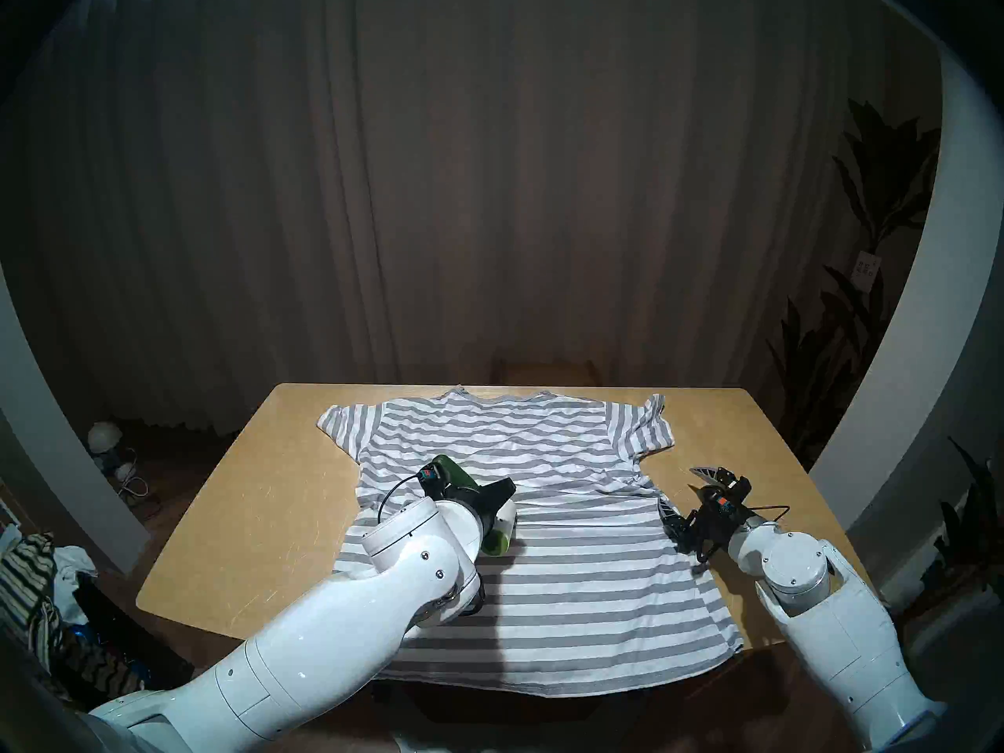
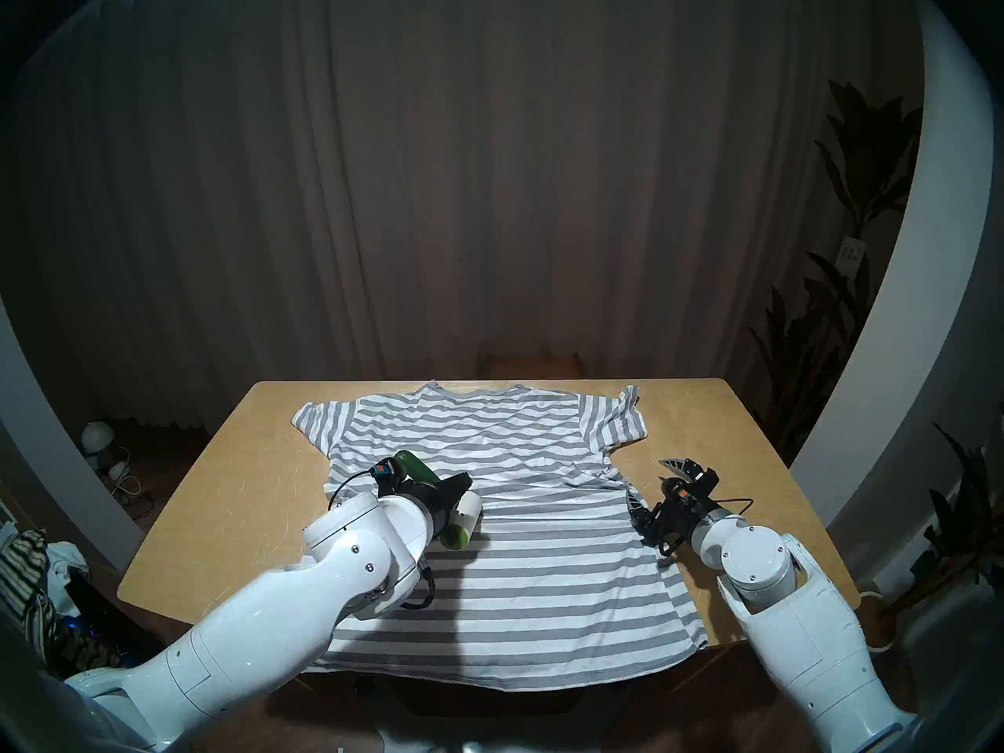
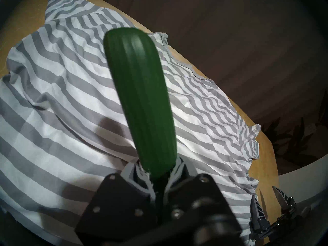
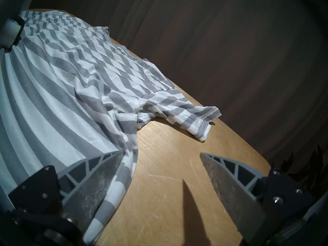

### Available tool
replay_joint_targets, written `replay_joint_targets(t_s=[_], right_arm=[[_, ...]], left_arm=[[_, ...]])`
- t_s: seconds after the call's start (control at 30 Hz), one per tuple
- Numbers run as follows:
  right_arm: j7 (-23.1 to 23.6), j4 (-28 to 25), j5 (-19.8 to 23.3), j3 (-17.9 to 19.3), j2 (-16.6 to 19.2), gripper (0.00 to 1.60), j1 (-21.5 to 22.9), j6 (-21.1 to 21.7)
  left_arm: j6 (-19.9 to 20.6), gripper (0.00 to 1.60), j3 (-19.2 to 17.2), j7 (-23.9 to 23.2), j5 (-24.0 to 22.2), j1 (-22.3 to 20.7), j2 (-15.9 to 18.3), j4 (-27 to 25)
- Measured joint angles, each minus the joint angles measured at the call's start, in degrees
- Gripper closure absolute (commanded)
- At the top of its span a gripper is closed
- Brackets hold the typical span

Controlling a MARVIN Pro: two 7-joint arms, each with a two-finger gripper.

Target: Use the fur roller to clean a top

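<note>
The grey-and-white striped T-shirt [image 1: 543, 518] lies flat on the wooden table [image 1: 244, 491], collar at the far side. My left gripper [image 1: 489, 496] is shut on the fur roller's dark green handle [image 3: 140, 98]. The handle points up and away. The roller's white roll [image 1: 502, 523] with its light green end rests on the shirt's left middle. The roll also shows in the right wrist view [image 4: 10, 32]. My right gripper [image 1: 685, 491] is open and empty at the shirt's right side edge [image 4: 124, 169]. One of its fingers [image 4: 99, 171] is over the cloth, the other over bare table.
A dark-and-cream striped cloth pile [image 1: 27, 583] lies on the floor at the left. A wooden stool [image 1: 543, 371] stands behind the table. Plants [image 1: 869, 246] stand at the right. A curtain hangs behind. Bare table lies on both sides of the shirt.
</note>
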Motion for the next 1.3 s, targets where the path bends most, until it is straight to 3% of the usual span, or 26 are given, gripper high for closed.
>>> replay_joint_targets(t_s=[0.43,1.3], right_arm=[[0.0,0.1,0.3,-0.2,0.2,0.00,0.1,-0.1],[-0.1,1.2,0.5,-0.7,0.2,0.00,1.3,-0.2]], left_arm=[[1.0,1.60,1.6,0.8,1.7,-0.4,0.1,0.1],[0.8,1.60,-1.9,2.7,2.6,1.2,2.8,-0.4]])
